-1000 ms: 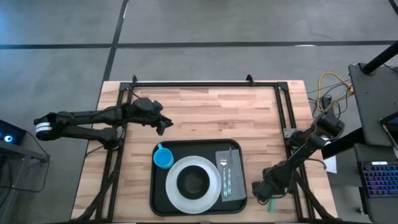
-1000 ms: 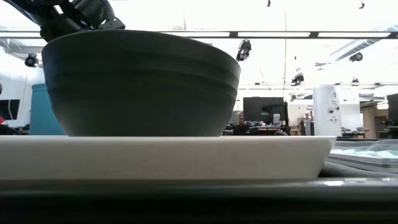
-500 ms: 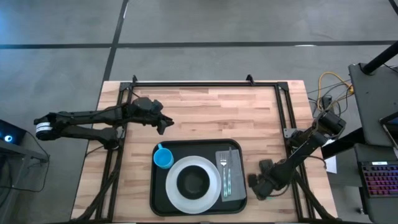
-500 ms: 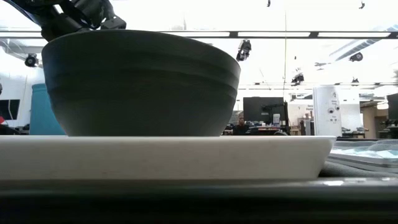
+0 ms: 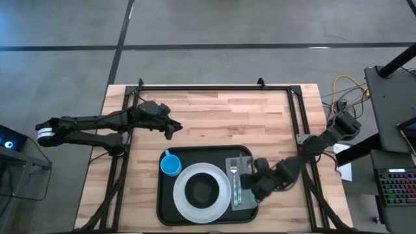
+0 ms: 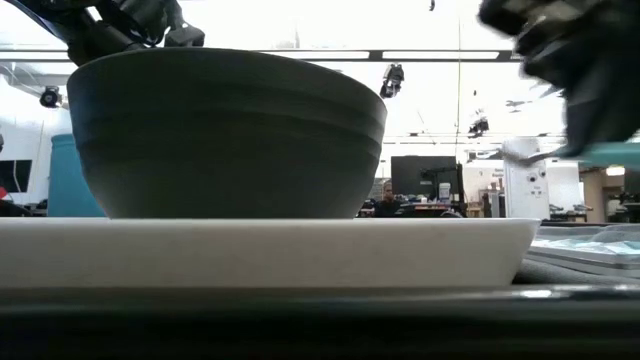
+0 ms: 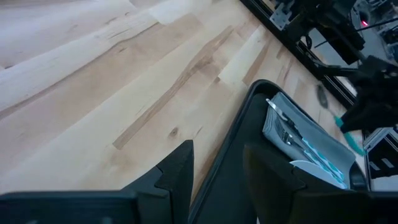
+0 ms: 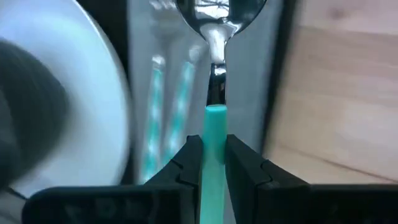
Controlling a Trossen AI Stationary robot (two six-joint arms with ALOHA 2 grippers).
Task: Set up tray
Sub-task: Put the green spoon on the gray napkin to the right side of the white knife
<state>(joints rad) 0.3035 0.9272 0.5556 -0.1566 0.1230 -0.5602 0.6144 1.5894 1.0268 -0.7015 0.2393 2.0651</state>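
Observation:
The black tray [image 5: 168, 209] lies at the table's near middle. It carries a white plate [image 5: 184, 201] with a dark bowl [image 5: 202, 190], a blue cup [image 5: 171, 166], and a grey napkin [image 5: 242, 164] bearing a fork and a knife with teal handles [image 8: 154, 118]. My right gripper [image 5: 249, 182] hovers over the napkin, shut on a spoon [image 8: 219, 15] with a teal handle. My left gripper [image 5: 171, 130] waits open above bare wood beyond the tray's far left corner. My right gripper pinches the spoon's teal handle [image 8: 214, 140] between its two fingers, reaching in from the table's right. The handle runs along the fingers and the metal bowl end [image 6: 528, 155] sticks out ahead of them. The spoon is lifted clear above the napkin, roughly level.
A black metal frame [image 5: 214, 88] borders the table's far edge and both sides. Bare wood [image 5: 221, 117] stretches between the tray and the far edge. Cables [image 5: 344, 88] and a keyboard [image 5: 396, 185] sit off the table's right side.
My right gripper has travelled from the table's near right edge toward the left, over the tray's rim, and now hangs above the napkin with the spoon still in its fingers. My left arm has kept still.

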